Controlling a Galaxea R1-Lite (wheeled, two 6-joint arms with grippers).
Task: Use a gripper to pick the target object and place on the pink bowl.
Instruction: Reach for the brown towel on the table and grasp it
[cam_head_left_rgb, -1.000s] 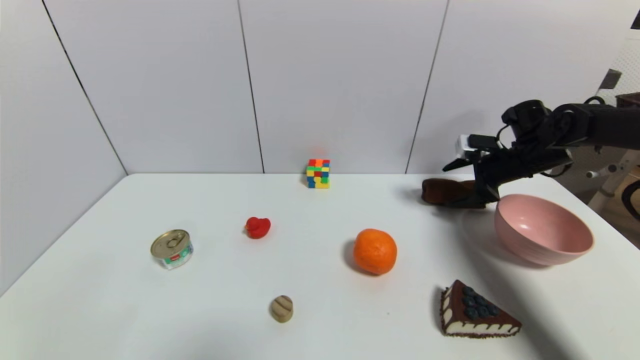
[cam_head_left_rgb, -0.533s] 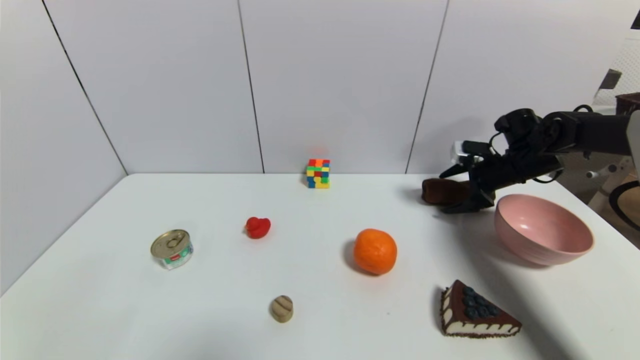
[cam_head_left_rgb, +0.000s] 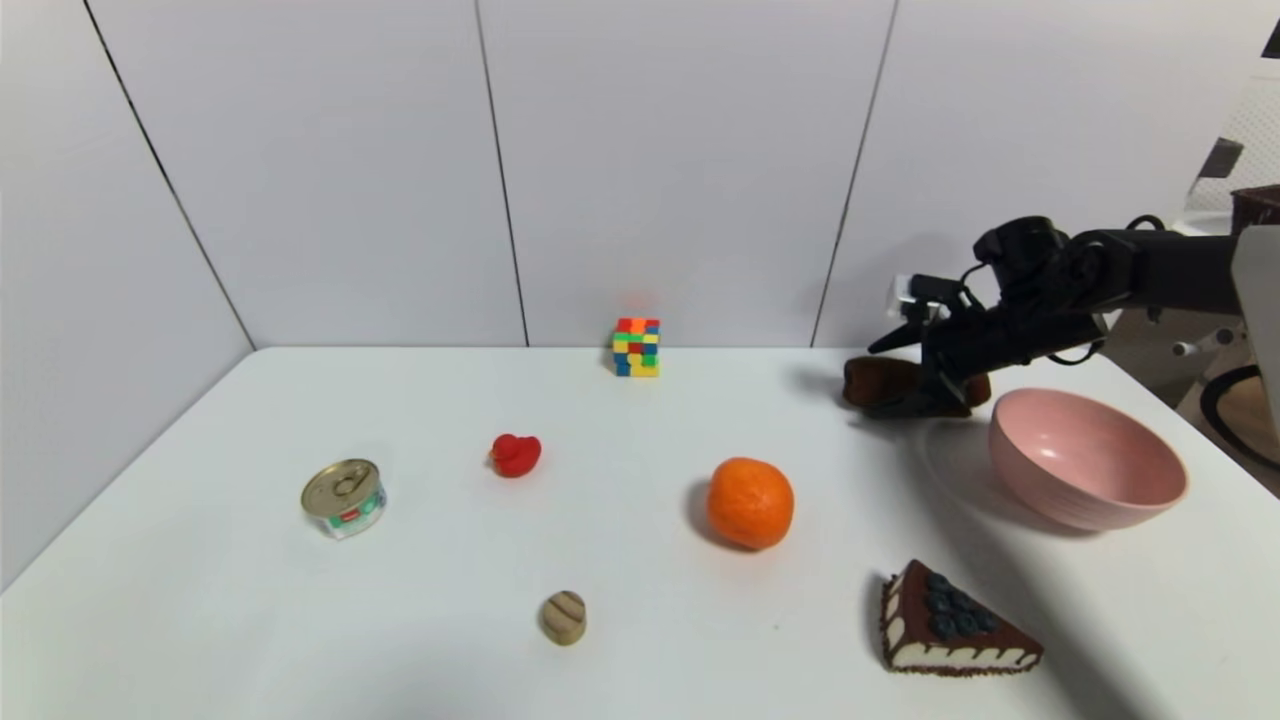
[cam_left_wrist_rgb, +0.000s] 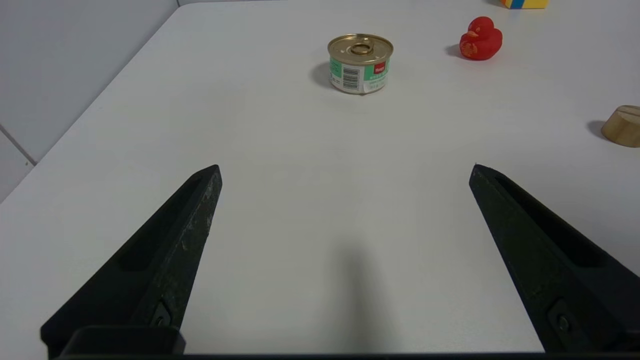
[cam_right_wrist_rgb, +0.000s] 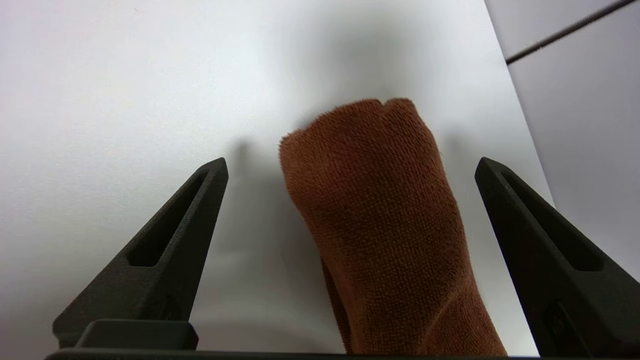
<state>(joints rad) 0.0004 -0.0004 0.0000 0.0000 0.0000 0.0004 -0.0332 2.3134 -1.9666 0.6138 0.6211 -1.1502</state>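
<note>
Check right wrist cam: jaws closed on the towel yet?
No: the right gripper is wide open, with the towel lying between its fingers, untouched.

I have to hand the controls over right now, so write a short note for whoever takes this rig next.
Right gripper: open, straddling the rolled brown towel, not yet closed on it.
Left gripper: open, empty, parked over the near left of the table.
Towel lies on the table at the far right, just beyond the pink bowl, which is empty.
Done: approach and alignment.
Left: close, lift, carry to the bowl, release.
</note>
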